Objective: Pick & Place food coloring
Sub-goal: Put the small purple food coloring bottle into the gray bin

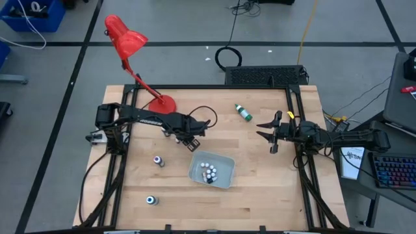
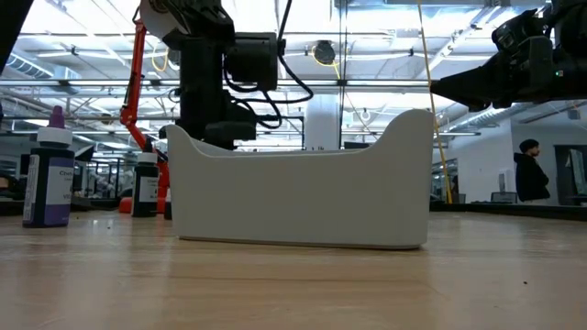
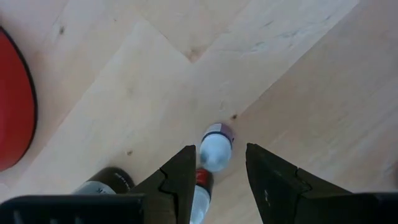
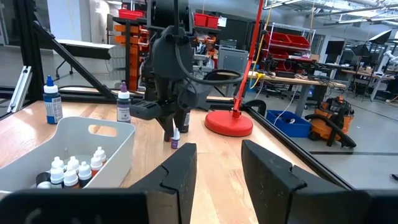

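Left gripper [image 3: 217, 177]: I've got it hovering over a small purple-collared vial [image 3: 216, 146] near the red lamp base [image 1: 161, 103], jaws spread, nothing held.
Right gripper [image 1: 270, 135]: waiting, jaws apart.
Tray [image 1: 224, 175]: already holds several vials.
Risk: a fingertip could tip the vial.

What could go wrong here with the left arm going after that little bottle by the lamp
The left gripper hangs over a small purple-collared bottle that stands upright on the table; a fingertip clipping its white tip would probably tip it. Another bottle sits right beside it and might be knocked or pinched along. The red lamp base is nearby too.
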Motion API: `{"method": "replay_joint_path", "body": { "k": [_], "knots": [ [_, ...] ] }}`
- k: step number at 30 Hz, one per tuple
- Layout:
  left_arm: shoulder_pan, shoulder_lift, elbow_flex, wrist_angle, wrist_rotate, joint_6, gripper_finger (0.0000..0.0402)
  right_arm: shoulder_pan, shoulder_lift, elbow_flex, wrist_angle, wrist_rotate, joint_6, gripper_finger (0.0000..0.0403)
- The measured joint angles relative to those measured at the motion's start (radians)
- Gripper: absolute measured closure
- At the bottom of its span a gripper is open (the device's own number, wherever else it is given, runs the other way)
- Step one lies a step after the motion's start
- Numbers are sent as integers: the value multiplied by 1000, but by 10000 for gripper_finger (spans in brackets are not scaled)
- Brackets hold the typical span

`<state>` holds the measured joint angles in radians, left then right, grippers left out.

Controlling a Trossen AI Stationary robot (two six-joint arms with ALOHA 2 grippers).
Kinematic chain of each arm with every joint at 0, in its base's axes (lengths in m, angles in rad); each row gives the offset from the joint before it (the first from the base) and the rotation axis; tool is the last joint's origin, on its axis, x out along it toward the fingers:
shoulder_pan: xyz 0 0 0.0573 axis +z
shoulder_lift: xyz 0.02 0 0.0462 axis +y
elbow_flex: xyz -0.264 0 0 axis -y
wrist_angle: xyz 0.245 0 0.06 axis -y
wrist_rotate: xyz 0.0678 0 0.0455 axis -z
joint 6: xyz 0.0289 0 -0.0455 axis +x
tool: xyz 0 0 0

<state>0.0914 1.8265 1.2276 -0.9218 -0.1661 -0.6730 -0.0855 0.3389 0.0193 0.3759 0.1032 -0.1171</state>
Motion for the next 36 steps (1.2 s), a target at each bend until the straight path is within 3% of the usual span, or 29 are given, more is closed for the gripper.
{"method": "replay_joint_path", "body": {
  "k": [27, 36],
  "knots": [
    [0, 20, -5, 7, -10, -13, 258, 0, 0, 0, 0, 0, 0, 287],
    [18, 11, -85, 56, -2, -45, 346, 0, 0, 0, 0, 0, 0, 287]
  ]
}}
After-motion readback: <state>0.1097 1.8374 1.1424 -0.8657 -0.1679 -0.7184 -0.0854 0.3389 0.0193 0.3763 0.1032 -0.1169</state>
